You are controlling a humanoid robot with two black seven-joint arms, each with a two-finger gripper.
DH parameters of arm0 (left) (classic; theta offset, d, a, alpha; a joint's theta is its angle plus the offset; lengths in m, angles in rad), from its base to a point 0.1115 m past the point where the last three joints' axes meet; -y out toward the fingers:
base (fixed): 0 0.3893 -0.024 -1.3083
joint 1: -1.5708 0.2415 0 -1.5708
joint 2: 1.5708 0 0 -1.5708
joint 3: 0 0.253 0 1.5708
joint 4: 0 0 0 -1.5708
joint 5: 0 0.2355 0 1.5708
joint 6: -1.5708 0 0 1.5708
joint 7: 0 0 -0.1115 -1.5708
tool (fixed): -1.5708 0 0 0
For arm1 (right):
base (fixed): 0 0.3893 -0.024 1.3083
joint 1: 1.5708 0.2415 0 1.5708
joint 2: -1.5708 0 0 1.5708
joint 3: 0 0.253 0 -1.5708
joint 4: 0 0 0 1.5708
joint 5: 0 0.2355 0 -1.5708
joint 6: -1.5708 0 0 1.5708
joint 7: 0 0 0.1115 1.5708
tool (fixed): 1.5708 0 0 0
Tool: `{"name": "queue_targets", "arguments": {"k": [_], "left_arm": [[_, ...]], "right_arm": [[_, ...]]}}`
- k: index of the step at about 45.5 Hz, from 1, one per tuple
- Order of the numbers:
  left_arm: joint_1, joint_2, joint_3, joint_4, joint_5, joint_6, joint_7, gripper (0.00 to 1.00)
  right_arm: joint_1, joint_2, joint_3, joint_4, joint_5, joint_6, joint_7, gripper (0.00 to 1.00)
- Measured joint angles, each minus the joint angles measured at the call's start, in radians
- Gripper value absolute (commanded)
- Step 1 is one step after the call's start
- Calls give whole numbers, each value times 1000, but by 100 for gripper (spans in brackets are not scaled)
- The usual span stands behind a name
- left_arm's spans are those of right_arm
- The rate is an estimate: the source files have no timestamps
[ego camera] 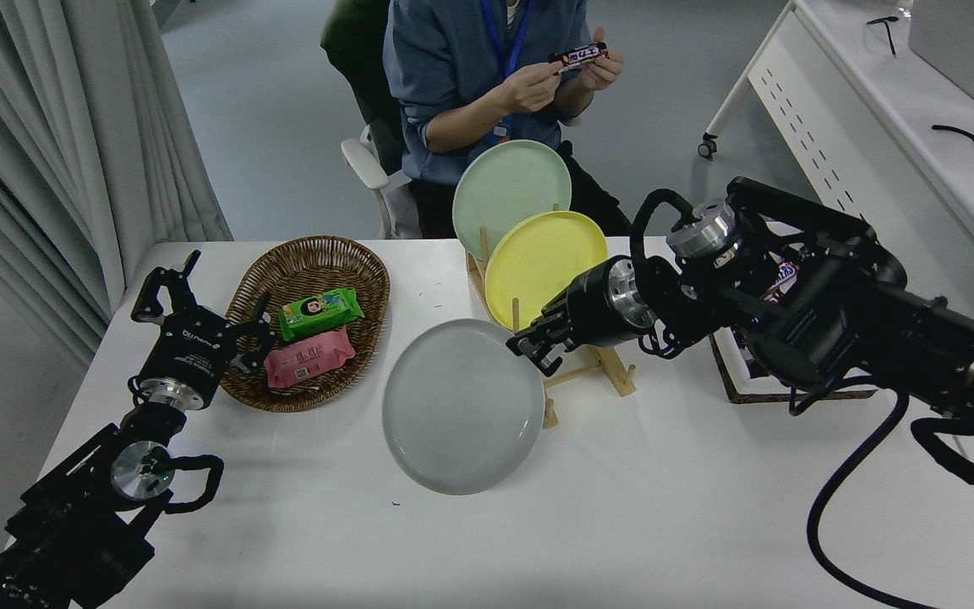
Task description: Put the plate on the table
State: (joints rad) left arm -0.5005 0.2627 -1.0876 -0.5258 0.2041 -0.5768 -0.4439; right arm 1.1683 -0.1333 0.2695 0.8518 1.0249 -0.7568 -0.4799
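Plate (462,406), round, smooth grey, rim clamped in right hand (531,348), over table (622,507).

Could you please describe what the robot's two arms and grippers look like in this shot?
Both arms are black with bare silver metal rings at the joints. The left gripper is black with slim fingers and white lettering on its body, and a black cable loops beside its wrist. The right gripper is also black, behind a silver collar, with thick black cables looping along the arm.
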Motion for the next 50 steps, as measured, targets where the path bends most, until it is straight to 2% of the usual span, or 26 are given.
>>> {"name": "queue_targets", "arguments": {"k": [12, 26, 50], "left_arm": [[0, 0, 0, 0, 0, 0, 0, 100], [0, 0, 0, 0, 0, 0, -1, 100], [-1, 0, 0, 0, 0, 0, 0, 100]], "right_arm": [[-42, 95, 12, -160, 2, -21, 4, 0], [-107, 124, 43, -289, 4, -27, 5, 0], [-165, 132, 67, -327, 62, -28, 3, 0]]}}
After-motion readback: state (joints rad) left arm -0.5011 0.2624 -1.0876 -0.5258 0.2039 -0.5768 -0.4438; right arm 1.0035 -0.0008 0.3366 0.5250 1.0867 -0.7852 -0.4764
